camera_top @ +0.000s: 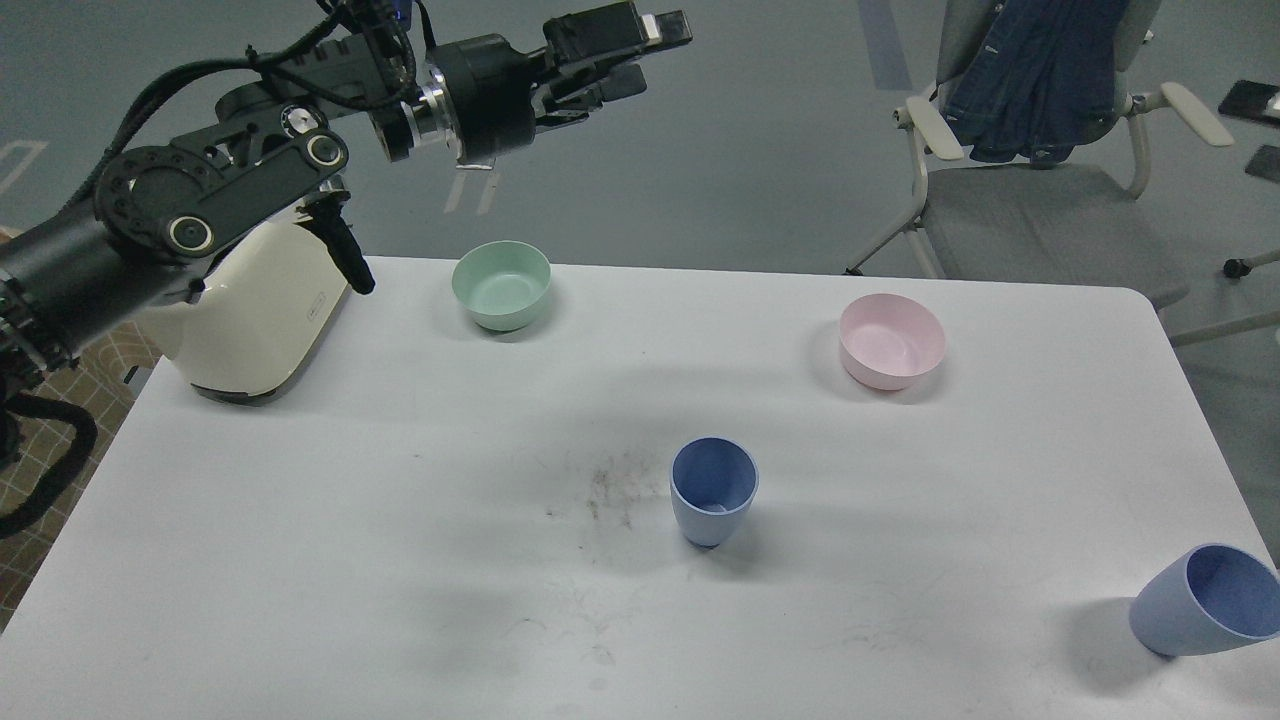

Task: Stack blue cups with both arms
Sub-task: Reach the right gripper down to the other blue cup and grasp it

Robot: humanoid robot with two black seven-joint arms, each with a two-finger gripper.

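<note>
One blue cup (712, 490) stands upright near the middle of the white table (350, 520), free of any gripper. The second blue cup (1205, 600) sits at the table's front right corner, tilted with its mouth facing right and partly cut by the view's edge. My left arm is raised high over the table's back left. Its gripper (645, 55) is above and behind the table, far from both cups, with its fingers apart and holding nothing. My right arm is out of view except for its gripper's fingertips at the right edge.
A cream toaster (255, 320) stands at the back left, partly behind my left arm. A mint-green bowl (500, 285) and a pink bowl (892, 340) sit along the back. A chair with a denim jacket (1030, 80) stands behind the table's right side.
</note>
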